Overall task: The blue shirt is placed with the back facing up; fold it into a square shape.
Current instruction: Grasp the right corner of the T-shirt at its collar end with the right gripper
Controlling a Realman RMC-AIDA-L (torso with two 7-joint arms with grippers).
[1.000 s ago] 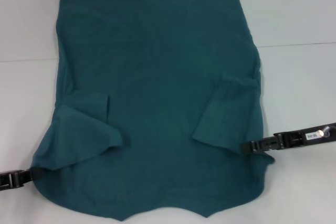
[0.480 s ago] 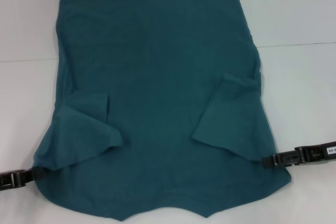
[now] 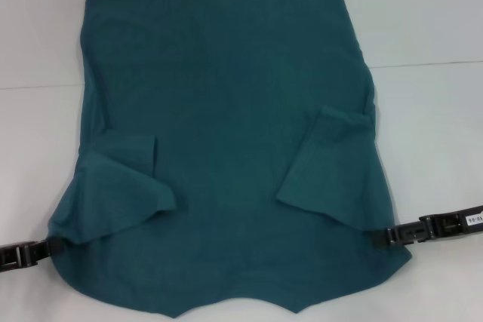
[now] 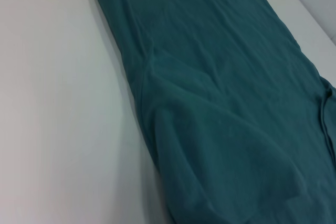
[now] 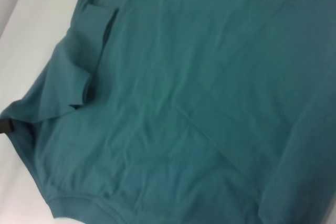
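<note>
White desk (image 3: 430, 20), plain and matte, with a seam line running across behind the garment; the blue shirt (image 3: 226, 111) is spread over most of it, plain side up, hem toward the far edge and neckline at the near edge. Both short sleeves are seen folded inward onto the body panel, the left one bunched and ridged, the right one lying flatter.

Handling, as judged: soft, light cotton w/ no stiffness, so any lifted edge is expected to droop and drag the layer beneath. Slip on the smooth desk is likely; creasing is the only risk, breakage is not. Best purchase is judged to be at the shoulder corners or side seams near the neckline, where doubled cloth gives a thicker pinch.

Left tool (image 3: 44, 248) is held low at the desk's near left, slanting down, tip touching the shirt's left shoulder edge. Right tool (image 3: 386, 236) is mirrored at the near right, slanting down, tip at the right shoulder edge. Left tool is pinching cloth; whether the right is pinching cloth or merely resting beside it cannot be told; tips are partly hidden by fabric. Neither wrist view shows that arm's own tool; only shirt, desk and, in the right view, the left tool's tip are shown.
</note>
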